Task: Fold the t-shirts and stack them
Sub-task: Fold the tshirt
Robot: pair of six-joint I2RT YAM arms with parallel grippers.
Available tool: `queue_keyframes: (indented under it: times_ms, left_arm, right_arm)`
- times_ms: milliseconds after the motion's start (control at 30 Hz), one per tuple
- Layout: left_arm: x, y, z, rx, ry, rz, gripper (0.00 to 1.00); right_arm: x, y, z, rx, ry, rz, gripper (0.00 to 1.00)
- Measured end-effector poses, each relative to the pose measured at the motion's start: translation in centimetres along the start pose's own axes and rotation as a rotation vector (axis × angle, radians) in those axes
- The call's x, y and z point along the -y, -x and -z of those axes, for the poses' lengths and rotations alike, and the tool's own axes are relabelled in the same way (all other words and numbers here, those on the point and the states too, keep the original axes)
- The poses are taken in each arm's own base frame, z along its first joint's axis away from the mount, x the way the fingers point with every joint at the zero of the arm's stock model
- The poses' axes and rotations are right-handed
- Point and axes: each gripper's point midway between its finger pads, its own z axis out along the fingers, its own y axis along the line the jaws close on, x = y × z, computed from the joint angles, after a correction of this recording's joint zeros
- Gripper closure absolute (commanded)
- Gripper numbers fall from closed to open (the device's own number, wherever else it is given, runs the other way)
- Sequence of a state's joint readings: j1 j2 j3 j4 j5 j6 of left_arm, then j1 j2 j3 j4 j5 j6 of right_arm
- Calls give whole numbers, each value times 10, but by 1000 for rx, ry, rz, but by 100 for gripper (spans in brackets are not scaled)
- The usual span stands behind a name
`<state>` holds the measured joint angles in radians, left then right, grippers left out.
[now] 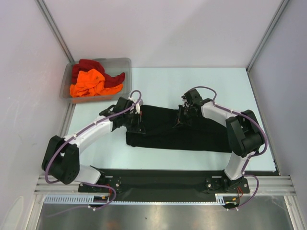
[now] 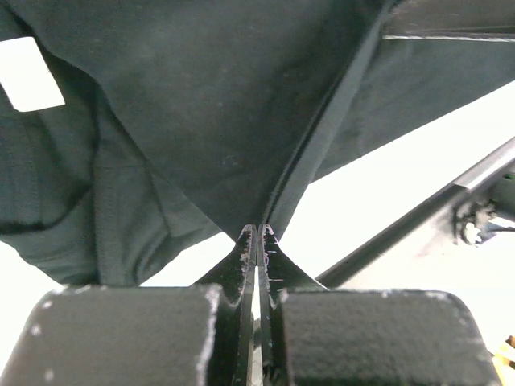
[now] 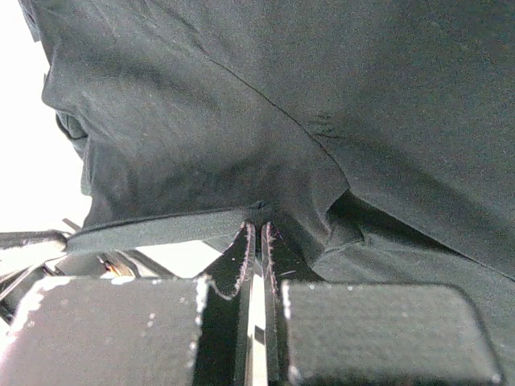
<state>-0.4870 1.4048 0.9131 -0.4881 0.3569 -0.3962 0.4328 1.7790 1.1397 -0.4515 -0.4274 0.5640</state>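
Two grippers, both busy on one shirt. Nearest, left gripper [image 2: 257, 232] clenched tight on a hem of the black t-shirt [image 1: 192, 136], with the cloth pulled up like a little tent at the tips. Just the same for right gripper [image 3: 259, 227], pinched hard on a fold of that same shirt. Black t-shirt lying as a long band across the table [image 1: 192, 81], between the two arms. Looks like the middle of a fold. Next, most likely: open both grippers and let go of the pinched spots. Far back on the left, see-through bin [image 1: 115, 60] with orange t-shirt [image 1: 88, 82] and dark red t-shirt [image 1: 88, 64] bunched up inside, not yet folded.
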Motion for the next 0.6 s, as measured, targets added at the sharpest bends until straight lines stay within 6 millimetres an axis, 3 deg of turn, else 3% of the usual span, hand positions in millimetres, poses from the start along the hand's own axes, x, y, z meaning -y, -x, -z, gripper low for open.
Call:
queue_keyframes:
  times_ms: [367,600]
  left_arm:
    - [22,-15,1,-21,-80,18,100]
    - [18,-33,-4,-53,-80,42,100]
  right_arm:
    - [1,0,1,4,0,-2,98]
    - [2,-2,0,-1,4,-4,98]
